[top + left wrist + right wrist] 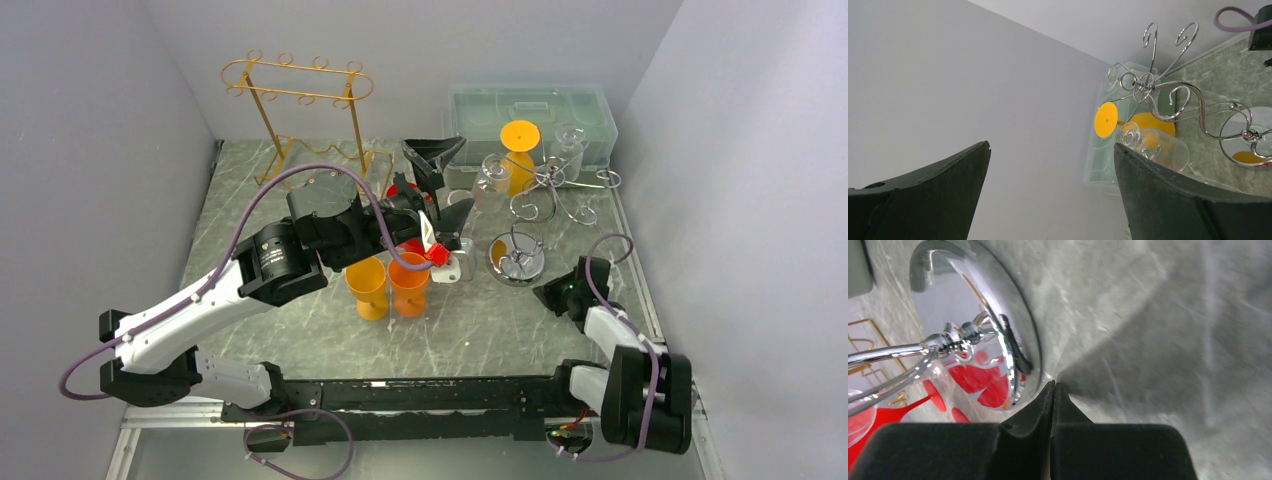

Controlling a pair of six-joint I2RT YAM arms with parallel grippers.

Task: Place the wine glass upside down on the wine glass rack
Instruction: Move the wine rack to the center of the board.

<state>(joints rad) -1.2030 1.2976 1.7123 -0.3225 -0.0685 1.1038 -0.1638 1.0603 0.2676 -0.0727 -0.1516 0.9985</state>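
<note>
Currently left gripper (1050,146) spread wide, facing chrome rack (517,262).

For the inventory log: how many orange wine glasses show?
3. Two orange glasses stand side by side before the left arm; a third hangs upside down on the chrome rack. The arm may hide others.

Bright even light; perhaps soft blur on near fingers (998,450).
</note>
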